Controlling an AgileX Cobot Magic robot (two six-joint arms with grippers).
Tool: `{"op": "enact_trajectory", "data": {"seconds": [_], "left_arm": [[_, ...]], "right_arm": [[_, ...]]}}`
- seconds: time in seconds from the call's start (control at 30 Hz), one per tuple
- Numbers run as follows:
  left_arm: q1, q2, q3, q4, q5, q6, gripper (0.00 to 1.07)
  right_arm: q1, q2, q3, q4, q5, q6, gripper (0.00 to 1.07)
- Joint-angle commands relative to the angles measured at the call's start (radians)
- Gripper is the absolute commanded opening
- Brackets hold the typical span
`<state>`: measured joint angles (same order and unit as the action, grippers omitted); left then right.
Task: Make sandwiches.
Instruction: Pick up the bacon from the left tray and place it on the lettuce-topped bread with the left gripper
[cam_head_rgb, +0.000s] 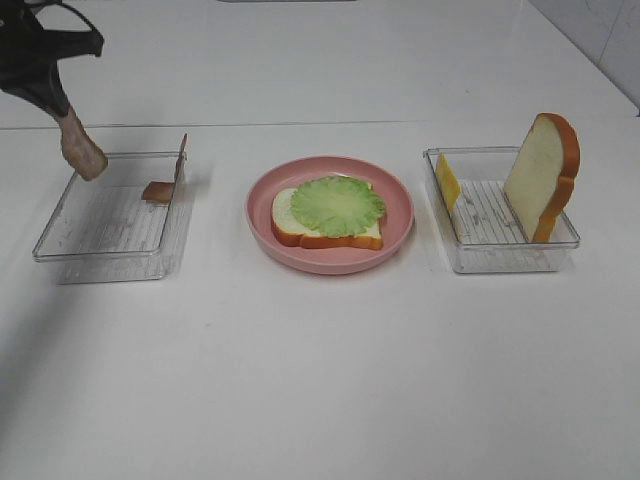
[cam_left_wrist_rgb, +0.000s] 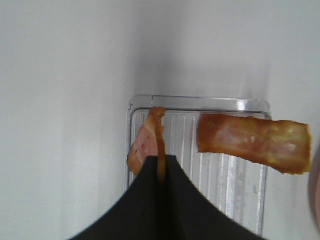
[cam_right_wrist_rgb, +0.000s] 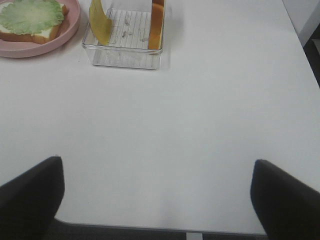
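Step in hand, as judged: the bacon stage. The base is laid: a bread slice (cam_head_rgb: 284, 213) w/ a lettuce sheet (cam_head_rgb: 337, 205) on top lies flat on the pink plate (cam_head_rgb: 405, 215), at the centre of the surface (cam_head_rgb: 320, 380).

The left tool (cam_head_rgb: 62, 108) is pressed together on one bacon strip (cam_head_rgb: 82, 150), pinched at its upper end. The strip hangs over the far-left corner of the left tray (cam_head_rgb: 110, 255); whether its lower end touches the rim can't be told. A 2nd bacon strip (cam_head_rgb: 158, 192) lies in that tray at the right wall, partly propped up.

The right tool (cam_right_wrist_rgb: 157, 200) is spread wide w/ nothing betw. the jaws, over bare surface on the near side of the right tray (cam_right_wrist_rgb: 125, 59). In that tray a cheese slice (cam_head_rgb: 447, 180) is propped at the left wall and a 2nd bread slice (cam_head_rgb: 540, 175) stands upright at the right.

Next move, as judged: the held strip is to be carried right to the plate and laid flat across the lettuce. It should be released low, so the limp piece isn't dropped folded or over the edge. Cheese and top bread are not yet placed.

Hidden/unclear:
- The right tool isn't seen in the high view.
- The left arm is cut off at that view's far-left corner.
- In the left wrist view the pinch point is covered by the tool's dark body, so how much of the strip is clamped can't be made out.
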<state>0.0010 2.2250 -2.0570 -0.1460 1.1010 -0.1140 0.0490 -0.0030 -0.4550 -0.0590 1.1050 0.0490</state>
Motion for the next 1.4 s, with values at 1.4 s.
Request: {"op": "enact_trajectory", "data": {"seconds": [1.4], "left_arm": [[-0.485, 0.104, -0.258, -0.475, -0.170, 0.056, 0.00]], "right_arm": [[-0.003, -0.034, -0.004, 0.003, 0.003, 0.007, 0.99]]}}
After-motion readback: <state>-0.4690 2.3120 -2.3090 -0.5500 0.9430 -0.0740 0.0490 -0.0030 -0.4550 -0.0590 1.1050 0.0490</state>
